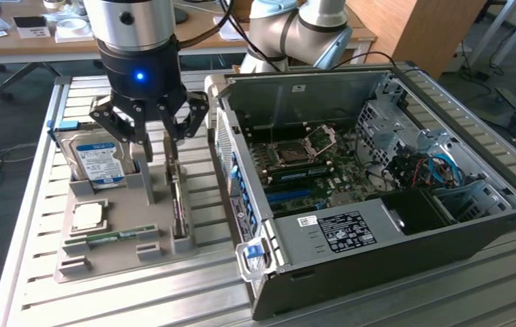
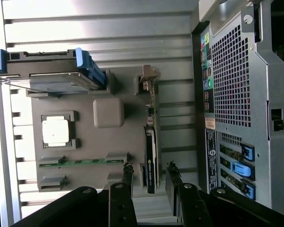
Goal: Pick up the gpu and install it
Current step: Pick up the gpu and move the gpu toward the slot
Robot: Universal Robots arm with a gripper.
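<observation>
Beside the computer case (image 1: 367,238), just off its rear panel, the gpu (image 2: 151,158) stood on edge in a slot of the grey holder (image 1: 117,262), its long axis running parallel to that panel. The gripper (image 2: 150,170) hung above the card with its jaws partly spread and nothing in them. One fingertip (image 2: 128,169) sat on the side away from the case and the other on the side toward it. The card therefore appeared to lie straight below the claw, its thin upper edge lined up with the gap between the fingers. No contact looked made.
</observation>
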